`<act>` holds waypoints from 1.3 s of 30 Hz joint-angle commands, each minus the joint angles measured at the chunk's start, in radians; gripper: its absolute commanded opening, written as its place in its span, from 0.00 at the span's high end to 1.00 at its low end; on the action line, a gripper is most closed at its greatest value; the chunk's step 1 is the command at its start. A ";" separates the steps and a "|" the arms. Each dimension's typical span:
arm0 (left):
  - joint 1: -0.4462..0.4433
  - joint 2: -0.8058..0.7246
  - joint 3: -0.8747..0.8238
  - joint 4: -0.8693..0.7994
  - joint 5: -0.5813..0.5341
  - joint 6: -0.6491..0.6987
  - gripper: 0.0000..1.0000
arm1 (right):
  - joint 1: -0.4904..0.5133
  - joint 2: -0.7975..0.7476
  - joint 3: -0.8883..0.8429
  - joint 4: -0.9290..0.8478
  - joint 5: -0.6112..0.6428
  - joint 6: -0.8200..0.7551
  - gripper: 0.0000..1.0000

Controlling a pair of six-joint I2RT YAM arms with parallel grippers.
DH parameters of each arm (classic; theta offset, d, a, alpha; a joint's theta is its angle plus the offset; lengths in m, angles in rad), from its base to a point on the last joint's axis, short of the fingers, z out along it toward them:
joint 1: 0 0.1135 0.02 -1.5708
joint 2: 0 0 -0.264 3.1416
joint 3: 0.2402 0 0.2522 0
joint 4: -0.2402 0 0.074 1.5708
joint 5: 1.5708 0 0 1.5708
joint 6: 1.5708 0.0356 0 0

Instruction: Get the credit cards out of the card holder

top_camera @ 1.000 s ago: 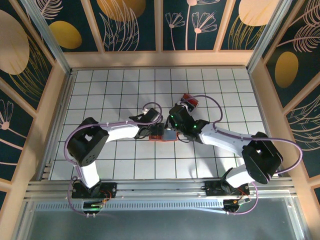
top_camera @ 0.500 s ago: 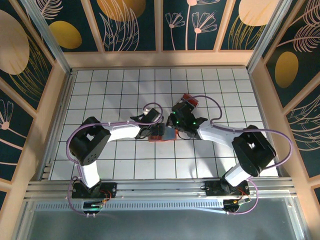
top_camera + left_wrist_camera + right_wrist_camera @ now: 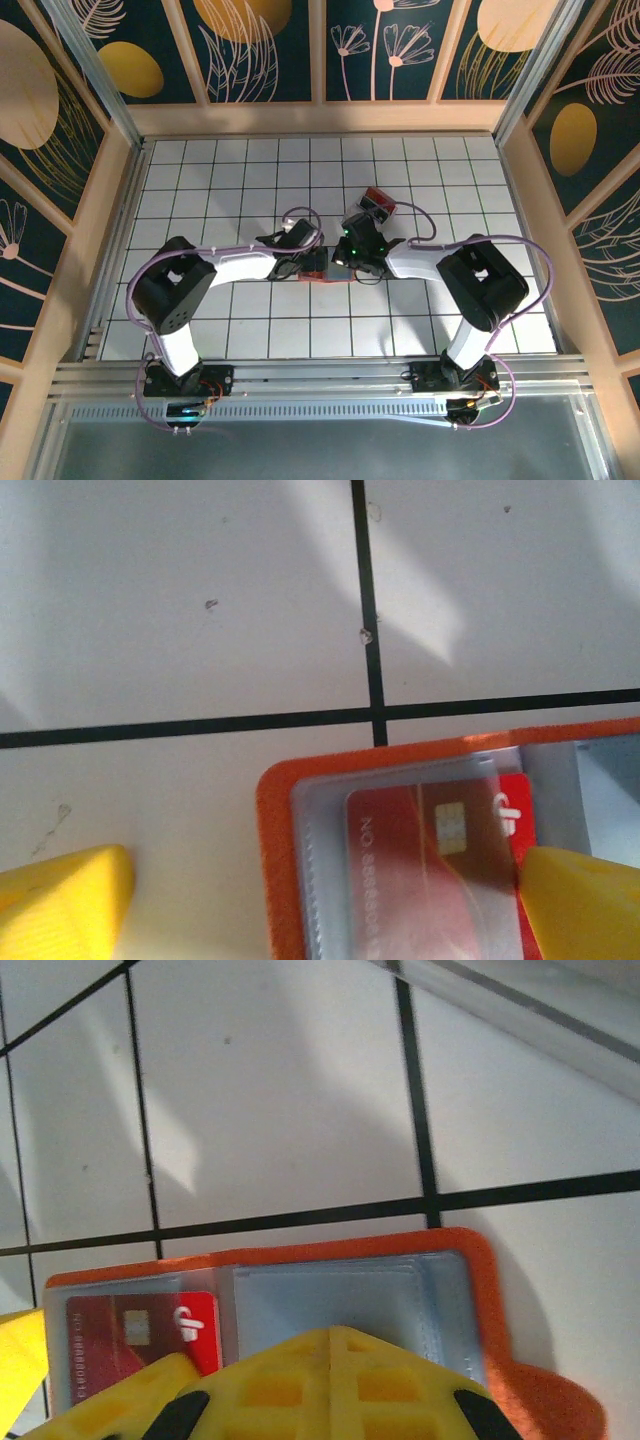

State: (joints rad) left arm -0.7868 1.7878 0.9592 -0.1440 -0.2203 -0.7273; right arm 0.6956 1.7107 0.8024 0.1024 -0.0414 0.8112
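Card holder (image 3: 272, 820) lies open at centre of tiled table (image 3: 200, 180). Red credit card (image 3: 420, 880) sits in clear sleeve, nothing out yet. Left gripper (image 3: 320, 908) spread wide astride it, empty. Right gripper (image 3: 330, 1385) over other half, opening unclear.

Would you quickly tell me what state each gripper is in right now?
Left gripper: open, one finger beside the card holder, one over it.
Right gripper: closed, tips together over the card holder, holding nothing.
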 commanded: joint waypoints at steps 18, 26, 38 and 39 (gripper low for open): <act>0.096 -0.168 -0.203 0.251 0.302 -0.177 0.34 | -0.006 0.030 0.007 -0.002 -0.008 -0.006 1.00; 0.114 -0.134 -0.215 0.314 0.364 -0.198 0.68 | 0.003 -0.004 0.042 -0.034 -0.005 -0.033 1.00; 0.116 -0.134 -0.214 0.311 0.364 -0.190 0.76 | 0.048 -0.059 0.130 -0.089 -0.002 -0.059 1.00; 0.116 -0.134 -0.215 0.311 0.364 -0.190 0.76 | 0.055 -0.055 0.129 -0.083 -0.011 -0.053 1.00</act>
State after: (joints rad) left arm -0.6788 1.6390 0.7532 0.1390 0.1276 -0.9150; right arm 0.7303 1.6794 0.9070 0.0444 -0.0509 0.7647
